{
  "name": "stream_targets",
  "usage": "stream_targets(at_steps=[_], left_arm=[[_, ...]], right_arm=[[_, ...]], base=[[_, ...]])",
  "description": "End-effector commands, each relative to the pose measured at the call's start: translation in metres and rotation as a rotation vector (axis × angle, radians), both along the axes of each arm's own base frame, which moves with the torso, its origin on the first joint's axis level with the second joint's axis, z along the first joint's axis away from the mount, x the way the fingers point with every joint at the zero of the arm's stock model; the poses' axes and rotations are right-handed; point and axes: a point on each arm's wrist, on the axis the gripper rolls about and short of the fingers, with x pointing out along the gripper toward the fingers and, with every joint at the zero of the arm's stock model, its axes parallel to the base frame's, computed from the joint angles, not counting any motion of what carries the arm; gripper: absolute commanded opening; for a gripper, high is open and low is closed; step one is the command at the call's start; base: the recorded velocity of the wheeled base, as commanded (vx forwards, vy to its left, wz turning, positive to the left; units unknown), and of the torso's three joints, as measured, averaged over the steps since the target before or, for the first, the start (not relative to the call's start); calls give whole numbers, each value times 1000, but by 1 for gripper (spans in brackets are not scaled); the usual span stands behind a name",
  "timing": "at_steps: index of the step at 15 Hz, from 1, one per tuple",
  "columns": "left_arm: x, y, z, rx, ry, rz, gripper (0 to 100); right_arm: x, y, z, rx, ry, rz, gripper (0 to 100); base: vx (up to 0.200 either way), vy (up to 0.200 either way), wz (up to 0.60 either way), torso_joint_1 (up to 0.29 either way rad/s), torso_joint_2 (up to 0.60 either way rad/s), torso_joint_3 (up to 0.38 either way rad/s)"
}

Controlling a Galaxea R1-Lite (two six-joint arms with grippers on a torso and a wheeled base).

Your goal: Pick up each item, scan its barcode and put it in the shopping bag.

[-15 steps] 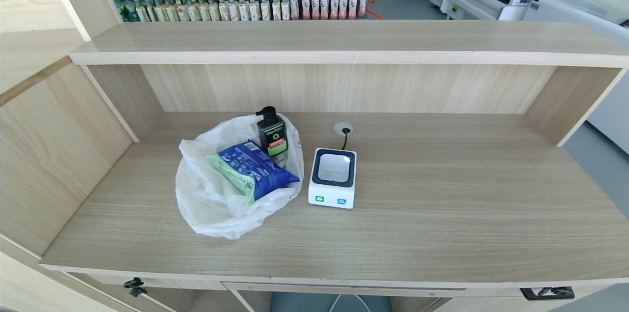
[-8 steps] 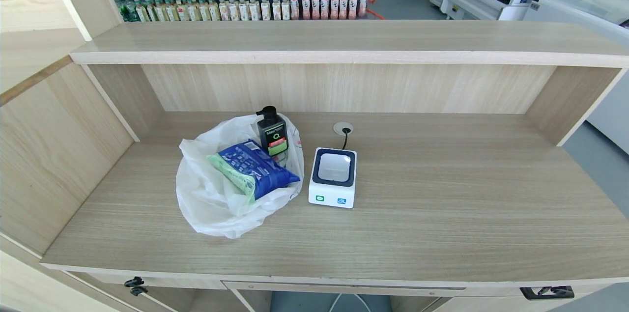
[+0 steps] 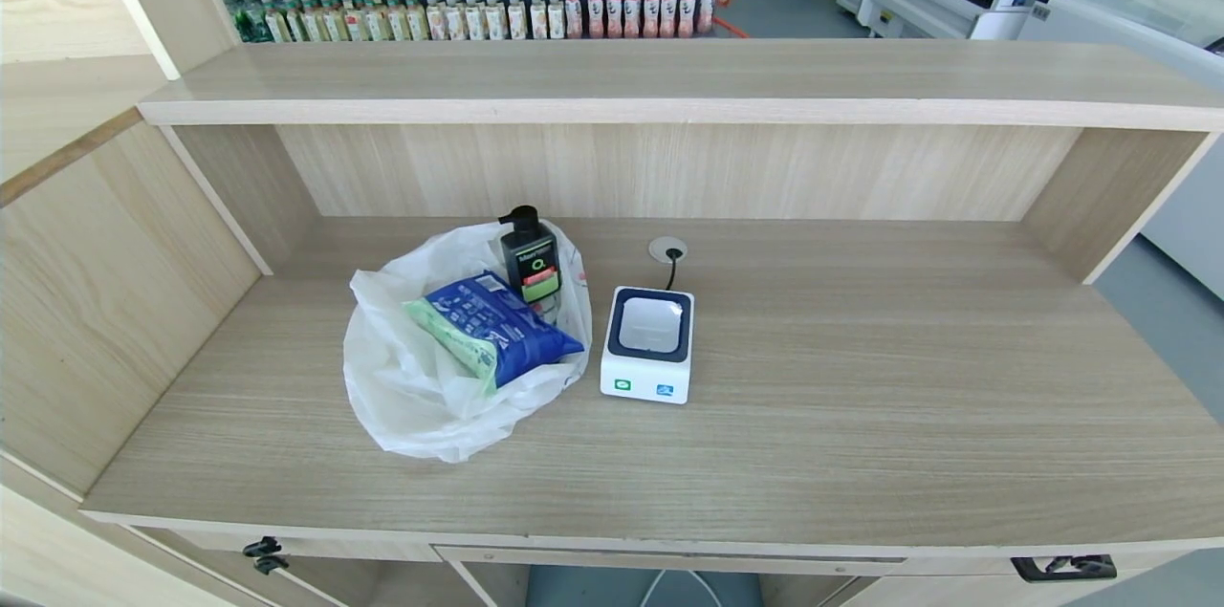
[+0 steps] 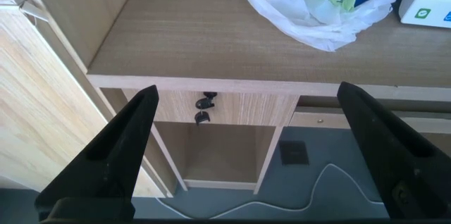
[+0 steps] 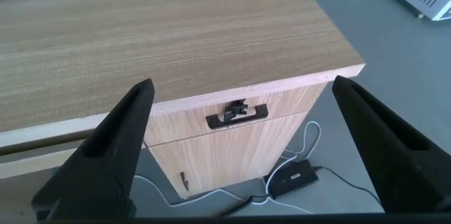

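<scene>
White bag [image 3: 402, 416] — blue packet [image 3: 497, 335], bottle [image 3: 531, 263] inside

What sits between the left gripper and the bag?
Only bare counter and its front edge lie between left gripper and bag, per the left wrist view.

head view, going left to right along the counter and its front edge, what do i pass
left drawer handle → bag → scanner → right drawer handle
</scene>
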Motion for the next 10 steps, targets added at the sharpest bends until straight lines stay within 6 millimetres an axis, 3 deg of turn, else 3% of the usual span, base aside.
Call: stream_targets(at_steps=[1, 5, 10], left_arm=[[0, 0, 0, 0, 0, 0, 100], [0, 0, 0, 0, 0, 0, 100], [0, 0, 0, 0, -2, 0, 100]], right_arm=[[1, 0, 0, 0, 6, 2, 100], [0, 0, 0, -2, -1, 19, 100], [-2, 3, -1, -4, -35, 164, 100]], base=[[0, 0, 0, 0, 0, 0], [0, 0, 0, 0, 0, 0], [0, 0, 0, 0, 0, 0]])
